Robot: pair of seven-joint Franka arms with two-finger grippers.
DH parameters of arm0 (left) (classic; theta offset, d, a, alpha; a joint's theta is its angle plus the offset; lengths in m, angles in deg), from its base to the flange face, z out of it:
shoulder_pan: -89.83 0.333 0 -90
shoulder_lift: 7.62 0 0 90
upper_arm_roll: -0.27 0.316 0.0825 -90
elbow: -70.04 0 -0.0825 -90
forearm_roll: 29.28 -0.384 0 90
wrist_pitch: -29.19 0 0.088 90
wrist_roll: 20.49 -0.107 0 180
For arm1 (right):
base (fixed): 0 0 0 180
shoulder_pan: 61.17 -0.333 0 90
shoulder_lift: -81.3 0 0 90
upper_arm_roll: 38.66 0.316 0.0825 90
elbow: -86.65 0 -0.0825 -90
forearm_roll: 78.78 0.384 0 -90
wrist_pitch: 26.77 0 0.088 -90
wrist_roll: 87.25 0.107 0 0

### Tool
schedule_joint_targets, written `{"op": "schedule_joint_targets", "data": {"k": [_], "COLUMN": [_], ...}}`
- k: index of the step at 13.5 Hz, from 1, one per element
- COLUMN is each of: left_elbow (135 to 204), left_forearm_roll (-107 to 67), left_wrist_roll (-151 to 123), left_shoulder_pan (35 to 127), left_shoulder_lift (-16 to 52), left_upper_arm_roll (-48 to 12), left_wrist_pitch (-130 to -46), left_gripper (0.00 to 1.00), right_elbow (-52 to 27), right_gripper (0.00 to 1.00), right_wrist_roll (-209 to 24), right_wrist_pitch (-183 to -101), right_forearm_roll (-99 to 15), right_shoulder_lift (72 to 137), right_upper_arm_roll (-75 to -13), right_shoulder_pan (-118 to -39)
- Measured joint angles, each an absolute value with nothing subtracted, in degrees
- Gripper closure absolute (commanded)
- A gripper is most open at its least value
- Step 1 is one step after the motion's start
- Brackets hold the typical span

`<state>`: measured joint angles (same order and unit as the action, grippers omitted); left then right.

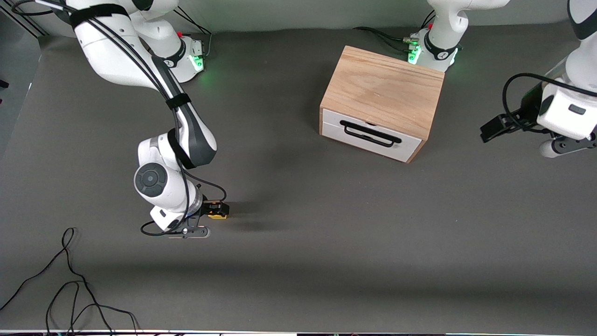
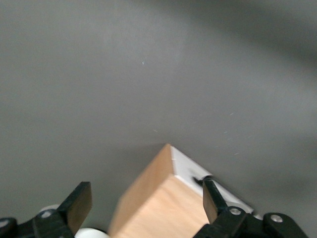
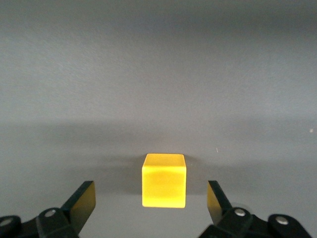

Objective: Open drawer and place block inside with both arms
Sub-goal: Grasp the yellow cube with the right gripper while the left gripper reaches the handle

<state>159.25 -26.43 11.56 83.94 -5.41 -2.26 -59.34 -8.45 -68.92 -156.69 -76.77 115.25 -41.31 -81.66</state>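
Small bright yellow cube block sitting on table below spread right pincer fingers, untouched; left pincer spread, moving high over grey worktop.

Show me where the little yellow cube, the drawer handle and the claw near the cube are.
yellow block (image 3: 164, 180): right wrist view, on its front face.
drawer handle (image 1: 370, 133): front view, middle of the black bar.
right gripper (image 3: 151, 201): right wrist view, midway between its open fingertips, over the block.

High front cam facing arms; wrist cams over block, cabinet.
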Motion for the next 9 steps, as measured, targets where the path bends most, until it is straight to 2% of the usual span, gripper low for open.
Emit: {"op": "schedule_joint_targets", "data": {"k": [4,9], "left_elbow": [159.85,160.40], "left_forearm_roll": [-22.98,-23.48], "left_wrist_roll": [30.30,57.28], "left_shoulder_pan": [82.33,72.22], "left_shoulder_lift": [-2.12,6.02], "left_upper_arm_roll": [-2.67,-3.13], "left_wrist_pitch": [-61.98,-66.10], "left_gripper": [0.00,0.00], "right_elbow": [-10.52,-11.34], "right_gripper": [0.00,0.00], "right_wrist_roll": [-68.92,-68.92], "right_wrist_pitch": [-159.53,-164.14], "right_forearm_roll": [-76.77,-76.77], "right_shoulder_lift": [116.87,119.89], "right_upper_arm_roll": [-41.32,-41.31], "right_shoulder_pan": [-81.66,-81.66]}}
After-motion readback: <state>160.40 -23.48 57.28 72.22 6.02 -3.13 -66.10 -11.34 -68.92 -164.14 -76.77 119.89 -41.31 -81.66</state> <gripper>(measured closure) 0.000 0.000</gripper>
